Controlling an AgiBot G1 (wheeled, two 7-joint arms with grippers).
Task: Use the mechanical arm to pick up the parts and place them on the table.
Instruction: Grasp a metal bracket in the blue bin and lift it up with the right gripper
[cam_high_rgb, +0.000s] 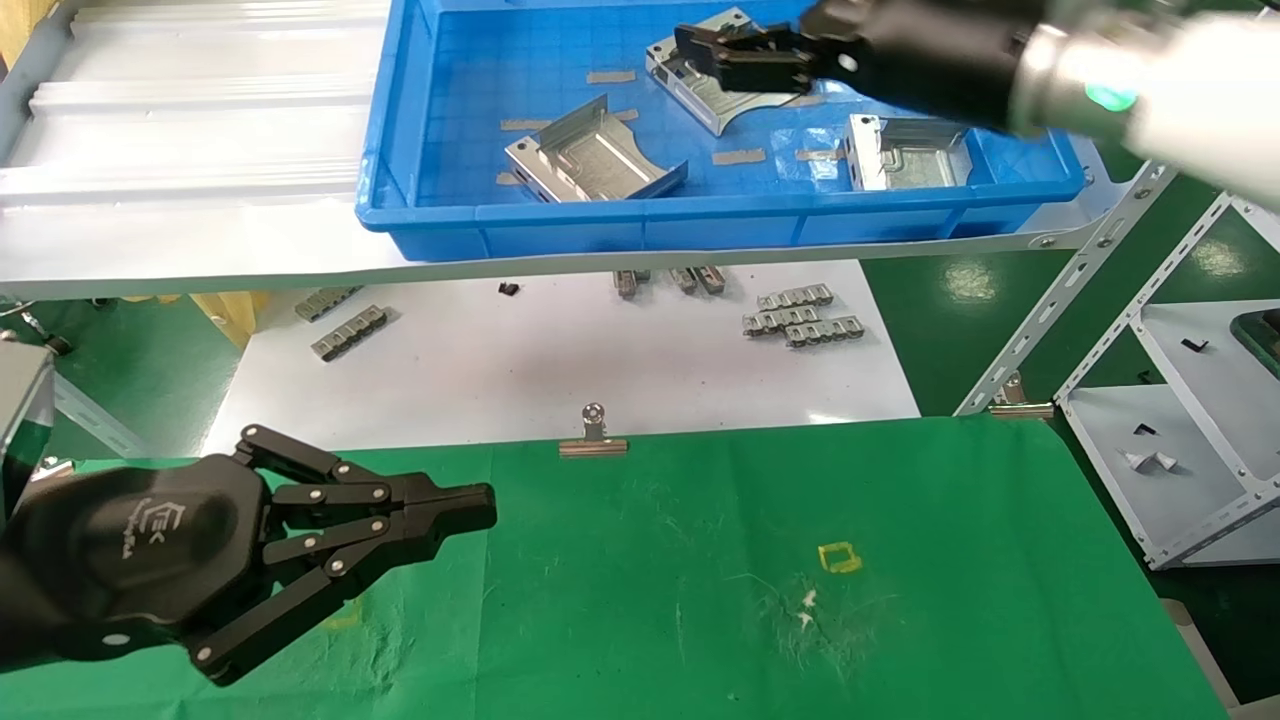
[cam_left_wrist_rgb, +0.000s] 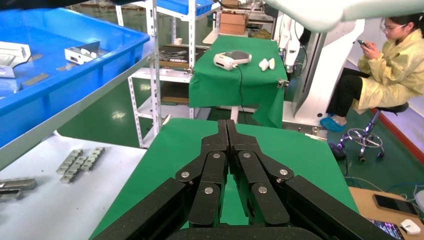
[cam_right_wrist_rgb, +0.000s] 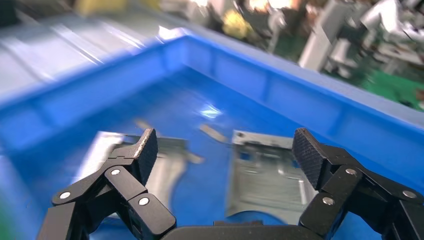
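Closest to the head camera, the left gripper (cam_high_rgb: 470, 510) hangs idle over the near left part of the green table (cam_high_rgb: 800, 600), its fingers pressed together at the tips and holding nothing; the left wrist view shows the same closed tips (cam_left_wrist_rgb: 227, 131).

Everything that matters is up at the blue tray (cam_high_rgb: 420, 215), which sits on a raised shelf beyond the table. Three silver parts lie on the tray floor: one toward the tray's left front (cam_high_rgb: 592, 158), one farther back in the middle (cam_high_rgb: 705, 85), one near its right front corner (cam_high_rgb: 905, 152). The right gripper (cam_high_rgb: 735, 55) reaches in from the tray's right side and hovers over the middle part, fingers spread wide and empty. From its wrist camera, one part (cam_right_wrist_rgb: 265, 172) lies between the two rubber pads (cam_right_wrist_rgb: 307, 155), a little ahead of the palm, its long side running roughly along the reach, so the pads would, I think, close across its narrow width. A second part (cam_right_wrist_rgb: 167, 162) lies partly behind the other finger.

My guess is the next move is a straight drop, and the right arm is plainly the nearer one. Small grey toothed strips (cam_high_rgb: 800, 315) lie on the white board (cam_high_rgb: 560, 370) below the tray.
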